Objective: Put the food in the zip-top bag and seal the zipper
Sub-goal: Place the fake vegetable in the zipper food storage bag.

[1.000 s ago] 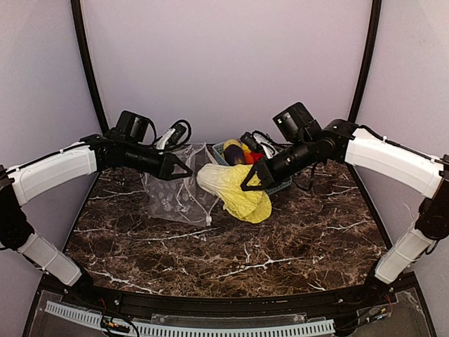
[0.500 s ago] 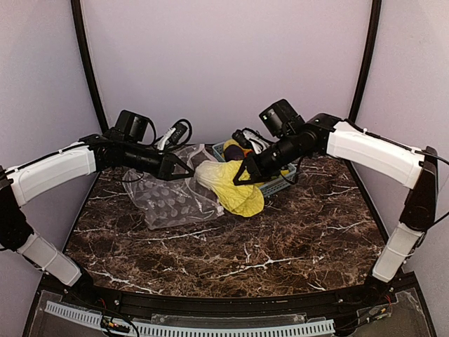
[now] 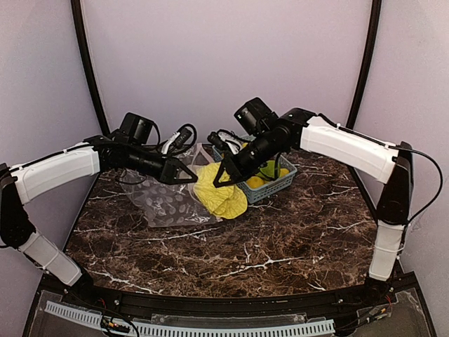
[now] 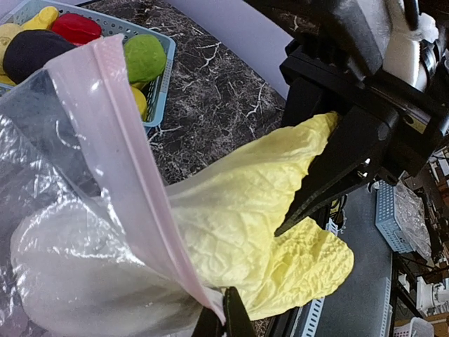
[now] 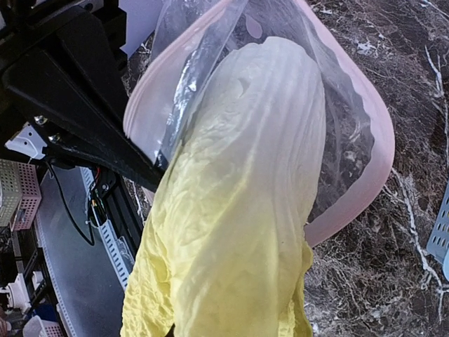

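Here the table (image 3: 280, 246) is a dark brown marble surface with thin white veins. Pale lilac walls (image 3: 224, 56) close the space, and two black poles (image 3: 88, 70) rise at the upper left and upper right of the top view.

The zip-top bag (image 3: 165, 203) lies left of the centre of the table. It is clear and wrinkled, with white round dots. Its zipper (image 4: 119, 140) is a thin pale pink strip, and in the right wrist view it makes an open loop around the cabbage (image 3: 219, 193). The cabbage is in the middle of the top view. Its whitish end is inside the mouth of the bag and its yellow, crinkled leafy end is outside.

The left gripper (image 3: 189, 177) is closed tight and pinches the pink edge of the bag. The right gripper (image 3: 220, 181) is narrow and clamps the yellow part of the cabbage.

There are two arms, one bag, one cabbage and one light blue basket (image 3: 284, 179), right of centre. In the basket, the left wrist view shows one dark purple eggplant (image 4: 35, 53), one red piece (image 4: 77, 28), one green piece (image 4: 144, 60) and some yellow pieces (image 4: 45, 15), whose number cannot be told.
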Controlling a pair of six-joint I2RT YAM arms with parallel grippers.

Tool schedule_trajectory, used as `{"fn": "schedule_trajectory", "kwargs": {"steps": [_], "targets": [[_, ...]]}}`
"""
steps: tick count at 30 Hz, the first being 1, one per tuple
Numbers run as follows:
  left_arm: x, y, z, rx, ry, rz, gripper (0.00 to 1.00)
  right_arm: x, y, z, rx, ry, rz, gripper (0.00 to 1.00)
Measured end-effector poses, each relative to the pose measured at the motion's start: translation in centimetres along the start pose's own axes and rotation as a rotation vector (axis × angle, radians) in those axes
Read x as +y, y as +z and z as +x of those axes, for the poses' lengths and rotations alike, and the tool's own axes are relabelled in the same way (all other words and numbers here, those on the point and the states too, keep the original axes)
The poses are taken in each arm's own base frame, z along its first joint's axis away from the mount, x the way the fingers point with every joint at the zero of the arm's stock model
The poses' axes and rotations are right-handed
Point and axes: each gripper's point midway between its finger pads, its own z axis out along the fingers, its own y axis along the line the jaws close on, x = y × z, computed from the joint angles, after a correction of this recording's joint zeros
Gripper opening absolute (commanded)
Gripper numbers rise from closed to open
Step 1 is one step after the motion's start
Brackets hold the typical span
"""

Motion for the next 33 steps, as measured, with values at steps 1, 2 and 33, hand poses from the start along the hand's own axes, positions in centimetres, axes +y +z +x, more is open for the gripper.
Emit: {"fn": "schedule_trajectory", "kwargs": {"steps": [1,2,33], "targets": [[-0.2,0.0,0.1,0.003,0.002,0.008,0.01,-0.1,0.2,0.1,0.009,-0.011,0.001,0.0],[-0.3,0.0,0.1,0.005,0.006,0.018,0.01,-0.2,0.4,0.2,0.018,-0.021,0.003,0.0],[-4.6,1.0,1.2,0.006,0.078,0.224,0.01,-1.3,4.9,-1.5,-0.164,-0.083,-0.048,0.25]]}}
